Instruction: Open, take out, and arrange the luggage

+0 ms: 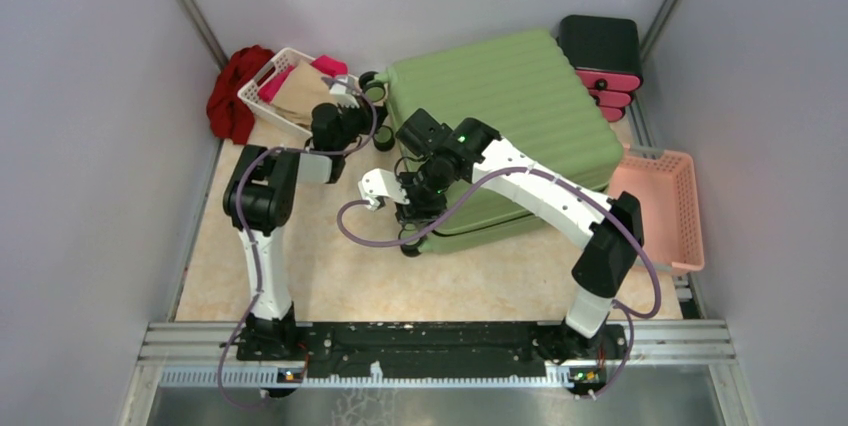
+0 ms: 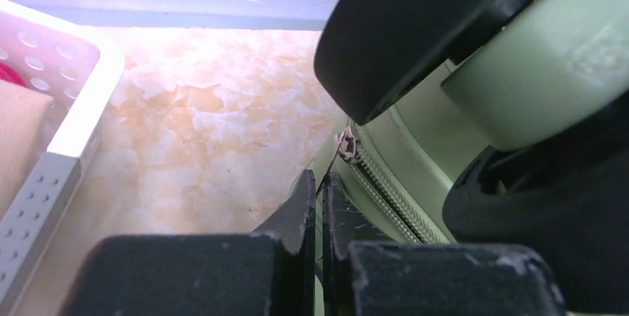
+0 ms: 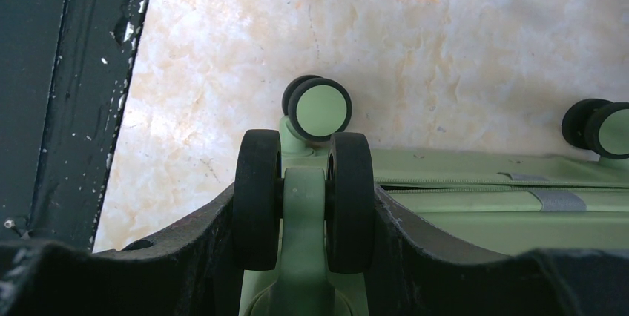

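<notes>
The luggage lies flat and closed on the marbled tabletop, toward the back and right of centre, its wheeled end facing left. It is a large light-green hard-shell case with raised ribs running across its lid. The casters have black tyres and light-green hubs, and a zipper runs along the seam between the 2 shell halves.

The right end effector is half open, and its 2 fingers clamp 1 twin caster at the near-left corner. The left end effector is fully closed at the far-left corner, tips against the zipper seam. A small zipper pull sits just beyond them; whether anything is pinched cannot be told.
</notes>
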`<state>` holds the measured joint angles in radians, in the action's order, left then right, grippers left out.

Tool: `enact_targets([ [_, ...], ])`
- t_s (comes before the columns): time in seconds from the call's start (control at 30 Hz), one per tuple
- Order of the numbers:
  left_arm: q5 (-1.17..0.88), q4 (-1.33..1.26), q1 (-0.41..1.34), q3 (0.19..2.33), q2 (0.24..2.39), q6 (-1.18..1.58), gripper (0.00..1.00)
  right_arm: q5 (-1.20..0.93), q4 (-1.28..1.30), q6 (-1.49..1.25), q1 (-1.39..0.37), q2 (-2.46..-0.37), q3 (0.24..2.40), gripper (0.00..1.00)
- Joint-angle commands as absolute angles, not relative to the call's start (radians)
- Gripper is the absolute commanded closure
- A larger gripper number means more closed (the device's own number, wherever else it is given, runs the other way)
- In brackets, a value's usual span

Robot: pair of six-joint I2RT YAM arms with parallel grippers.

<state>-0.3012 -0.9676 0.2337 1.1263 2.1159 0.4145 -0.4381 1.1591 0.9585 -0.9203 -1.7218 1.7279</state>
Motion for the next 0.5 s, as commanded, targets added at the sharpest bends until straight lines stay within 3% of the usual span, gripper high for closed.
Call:
enact_targets([
  [0.0,-0.199,-0.99,0.202,1.24,2.15,0.442,1.0,-0.531,1.253,0.928,-0.922,-1.667,1.743,1.0],
  [0.1,-0.198,-0.966,0.201,1.276,2.165,0.465,1.0,-0.532,1.252,0.928,-0.922,-1.669,1.743,1.0],
  [0.23,-0.178,-0.924,0.2,1.316,2.173,0.493,0.87,-0.533,1.25,0.929,-0.922,-1.671,1.741,1.0],
  [0.47,-0.165,-0.893,0.183,1.335,2.168,0.545,0.81,-0.528,1.249,0.929,-0.922,-1.671,1.746,1.0],
])
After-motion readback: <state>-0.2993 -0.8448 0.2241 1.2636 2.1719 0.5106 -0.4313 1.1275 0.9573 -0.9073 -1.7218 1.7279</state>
